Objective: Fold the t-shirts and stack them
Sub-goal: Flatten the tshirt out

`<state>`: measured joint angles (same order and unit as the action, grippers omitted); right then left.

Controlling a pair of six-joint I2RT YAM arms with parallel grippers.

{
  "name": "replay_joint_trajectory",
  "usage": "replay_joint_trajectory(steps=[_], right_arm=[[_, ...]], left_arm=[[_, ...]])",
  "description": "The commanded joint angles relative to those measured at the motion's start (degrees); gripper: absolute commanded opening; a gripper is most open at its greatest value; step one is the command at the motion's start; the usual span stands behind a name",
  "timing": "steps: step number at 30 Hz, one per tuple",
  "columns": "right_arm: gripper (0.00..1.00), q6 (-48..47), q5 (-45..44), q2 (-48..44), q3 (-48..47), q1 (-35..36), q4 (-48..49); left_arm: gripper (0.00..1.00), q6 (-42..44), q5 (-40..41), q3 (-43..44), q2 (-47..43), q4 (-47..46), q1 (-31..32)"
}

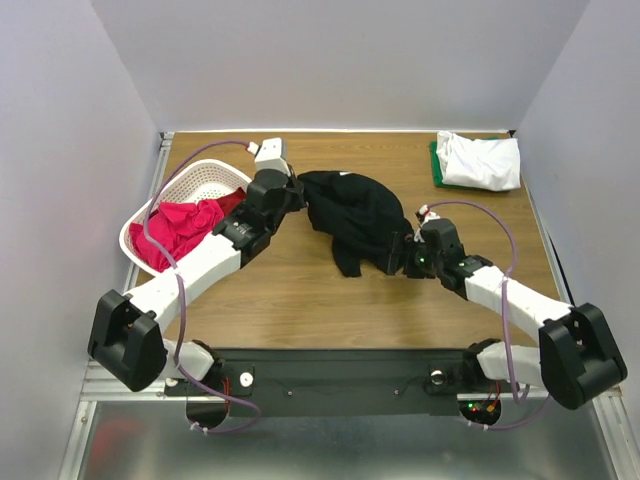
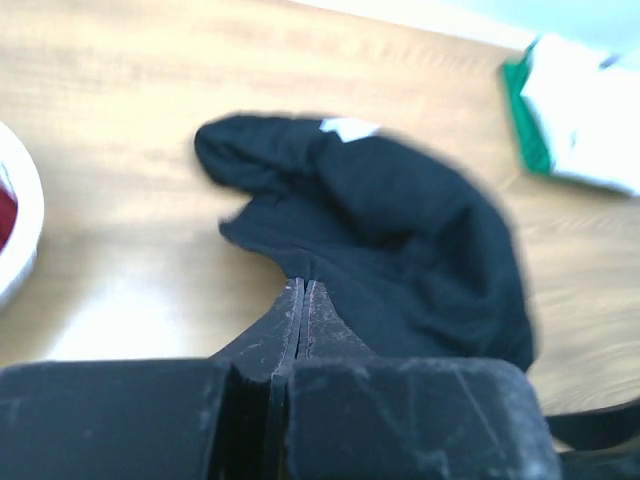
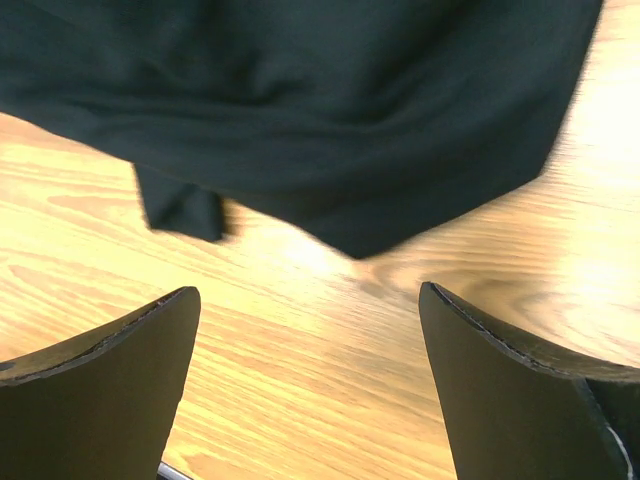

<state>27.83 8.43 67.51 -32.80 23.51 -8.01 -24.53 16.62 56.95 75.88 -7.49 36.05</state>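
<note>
The wooden table (image 1: 300, 290) fills the middle of the top view, between pale walls. The left arm (image 1: 200, 270) reaches from the lower left up toward the centre. The right arm (image 1: 500, 290) reaches in from the lower right.

The black t-shirt (image 1: 350, 215) lies in a crumpled heap on the wood just above the centre of the frame, between the two arm ends. A small white label shows at its top edge.

A white lattice basket (image 1: 205, 175) sits at the left edge of the table, tilted toward the wall. Red t-shirts (image 1: 180, 225) are bunched inside it.

In the upper right corner a folded white t-shirt (image 1: 482, 162) rests on a folded green t-shirt (image 1: 437, 165), of which only the left edge shows.

The left gripper (image 2: 303, 290) is at the left side of the black heap. Its fingers are pressed together with no gap. The shirt's near edge draws to a point right at their tips, so they pinch the cloth there.

The right gripper (image 3: 309, 290) is at the lower right of the heap. Its fingers are spread wide and hold nothing. Bare wood shows between them, and the shirt's edge lies just beyond the tips.
</note>
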Motion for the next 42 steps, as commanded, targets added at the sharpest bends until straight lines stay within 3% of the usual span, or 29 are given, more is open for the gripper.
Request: replay_joint_trajectory(steps=[1,12,22,28,29,30,33,35,42], right_arm=[[0.96,1.87,0.36,2.45,-1.13,3.2,7.12],[0.93,5.82,-2.8,13.96,-6.14,15.94,15.56],[0.82,8.73,-6.66,22.22,-8.51,18.59,21.98],[0.69,7.5,-7.99,28.99,-11.32,18.86,23.66],[0.57,7.24,-8.07,30.04,-11.93,19.12,23.48],[0.57,7.23,-8.07,30.05,-12.11,19.21,23.48],[0.31,6.97,-9.73,31.02,-12.73,19.3,21.12],[0.0,6.62,-11.14,30.06,-12.73,19.38,19.53],[0.0,2.23,-23.08,17.07,-13.43,19.3,8.2]], left_arm=[[0.0,3.43,-3.17,6.67,-1.79,-1.93,-1.07],[0.0,3.18,-4.93,7.12,-1.43,-1.74,-2.83],[0.0,3.26,-5.63,6.42,-1.43,-2.09,-3.44],[0.0,3.7,-5.99,6.51,-1.87,-2.01,-3.97],[0.0,3.79,-5.99,6.6,-2.05,-1.83,-4.23],[0.0,3.79,-5.99,6.6,-2.05,-1.83,-4.24],[0.0,3.88,-5.9,6.68,-2.66,-1.66,-5.02],[0.0,3.79,-6.33,6.77,-2.84,-1.74,-6.07],[0.0,3.79,-9.58,10.46,-3.19,-1.74,-15.29]])
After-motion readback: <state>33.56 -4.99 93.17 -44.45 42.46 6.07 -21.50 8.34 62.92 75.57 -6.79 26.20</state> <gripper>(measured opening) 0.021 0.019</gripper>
